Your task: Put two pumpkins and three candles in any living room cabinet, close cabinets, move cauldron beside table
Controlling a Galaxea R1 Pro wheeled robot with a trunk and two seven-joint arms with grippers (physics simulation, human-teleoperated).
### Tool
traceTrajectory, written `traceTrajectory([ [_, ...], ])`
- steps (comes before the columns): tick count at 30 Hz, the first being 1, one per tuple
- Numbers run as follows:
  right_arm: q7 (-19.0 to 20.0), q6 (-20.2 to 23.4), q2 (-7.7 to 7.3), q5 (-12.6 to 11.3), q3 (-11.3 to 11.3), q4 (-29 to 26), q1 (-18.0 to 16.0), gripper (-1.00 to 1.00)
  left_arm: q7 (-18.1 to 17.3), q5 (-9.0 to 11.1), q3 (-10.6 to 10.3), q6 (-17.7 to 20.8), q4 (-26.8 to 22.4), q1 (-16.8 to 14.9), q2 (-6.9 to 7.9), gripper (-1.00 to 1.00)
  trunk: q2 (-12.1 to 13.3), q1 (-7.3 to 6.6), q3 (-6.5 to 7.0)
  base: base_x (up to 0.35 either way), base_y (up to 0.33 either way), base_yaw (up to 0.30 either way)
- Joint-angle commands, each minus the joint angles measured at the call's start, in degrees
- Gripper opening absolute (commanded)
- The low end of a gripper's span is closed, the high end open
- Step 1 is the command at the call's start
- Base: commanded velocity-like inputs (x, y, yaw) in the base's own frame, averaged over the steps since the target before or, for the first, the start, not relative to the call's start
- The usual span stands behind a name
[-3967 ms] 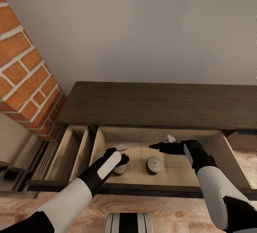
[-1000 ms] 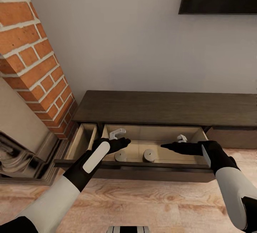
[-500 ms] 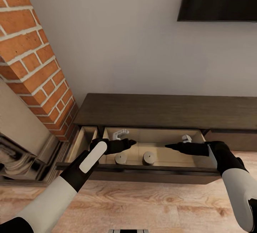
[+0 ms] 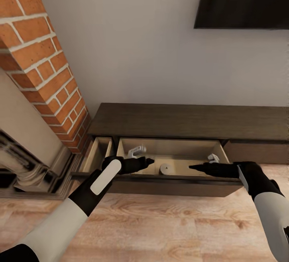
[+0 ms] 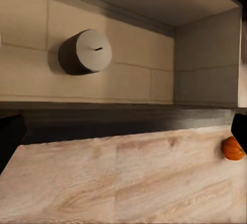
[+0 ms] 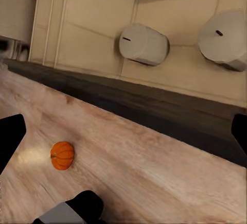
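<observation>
- Both the left gripper (image 4: 149, 160) and right gripper (image 4: 192, 167) hung empty, fingers spread, above the open cabinet drawer (image 4: 172, 179).
- Two candles (image 6: 144, 44) lay inside; a pumpkin (image 6: 62, 155) sat on the floor (image 4: 160, 226).
- Approach that pumpkin low and squarely.

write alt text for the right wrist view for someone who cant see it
Two stubby grey-cream candles stand in the open, tan-lined drawer of a dark wooden cabinet, seen from above its front edge. On the wooden floor in front of the drawer sits a small orange pumpkin. The dark tips of the right gripper's fingers show at the picture's edges, spread apart and holding nothing.
</observation>
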Motion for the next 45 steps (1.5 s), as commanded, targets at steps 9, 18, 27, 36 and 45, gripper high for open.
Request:
traceTrajectory([
  [9,0.06,-0.01,-1.45,0.21,0.07,-0.09,7.07,1.00,0.00,-0.07,-2.48,0.02,0.12,0.08,-0.86,1.00,3.22,-1.76,1.44,-0.311,0.000,0.000],
  [18,0.11,-0.58,-1.48,4.18,0.26,0.08,11.68,1.00,0.17,1.79,-16.04,-0.03,-0.38,2.15,-1.67,1.00,6.43,-3.52,2.88,-0.012,0.000,0.000],
  [27,0.18,-3.54,-1.37,4.33,0.26,0.78,12.77,1.00,0.24,3.19,-16.67,-0.47,1.33,5.41,-1.33,1.00,10.04,-5.50,4.49,-0.275,0.000,0.000],
  [36,-4.01,-7.79,-0.88,4.94,0.26,4.96,19.59,1.00,-0.12,2.80,-16.81,-4.40,17.82,12.47,-1.58,1.00,11.24,-6.16,5.19,-0.185,0.000,-0.150],
  [45,-30.41,-24.21,-0.38,5.13,0.16,20.71,20.21,1.00,-1.03,2.45,-17.60,-21.02,34.77,13.27,-3.82,1.00,11.24,-6.16,5.53,-0.003,0.000,-0.278],
])
